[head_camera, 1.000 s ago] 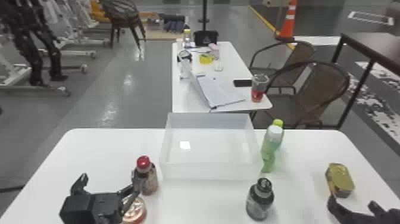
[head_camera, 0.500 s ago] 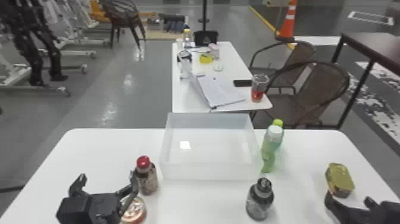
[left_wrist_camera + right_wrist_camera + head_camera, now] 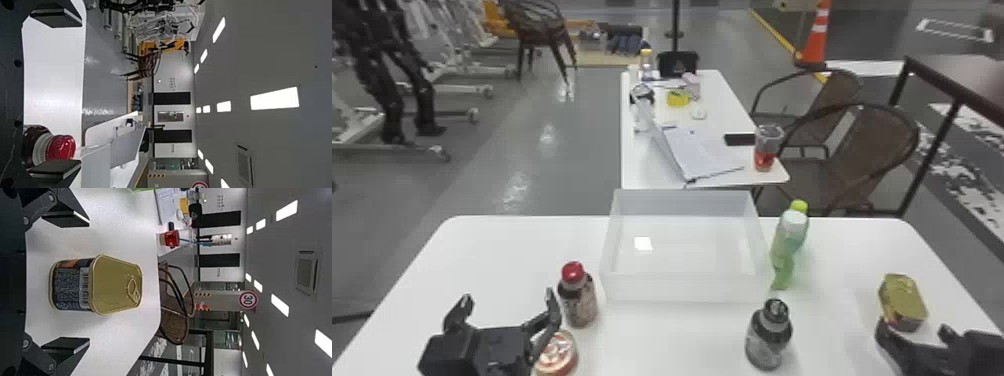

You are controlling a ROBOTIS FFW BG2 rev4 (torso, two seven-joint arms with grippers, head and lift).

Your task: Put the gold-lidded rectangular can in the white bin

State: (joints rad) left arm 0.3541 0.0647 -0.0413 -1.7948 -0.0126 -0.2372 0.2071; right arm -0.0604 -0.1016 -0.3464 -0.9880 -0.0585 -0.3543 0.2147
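Observation:
The gold-lidded rectangular can (image 3: 902,301) stands at the table's right side, with my right gripper (image 3: 914,330) open just on its near side. In the right wrist view the can (image 3: 115,285) lies between the lines of the two spread fingers of the right gripper (image 3: 65,284), touched by neither as far as I can tell. The white bin (image 3: 685,288) stands at the table's middle with nothing inside. At the left, my left gripper (image 3: 507,310) is parked open near the red-capped bottle; its fingers also show in the left wrist view, where the gripper (image 3: 55,94) holds nothing.
A red-capped bottle (image 3: 577,295) and a round can (image 3: 558,354) stand close to the left gripper. Right of the bin is a green bottle (image 3: 788,247); a dark bottle (image 3: 768,335) stands nearer, between the bin and the right arm. Bare tabletop (image 3: 837,280) lies left of the can.
The right gripper has shifted slightly left near the can over the last second. The left gripper has moved a little to the left. Both remain open, and the can stays in place.

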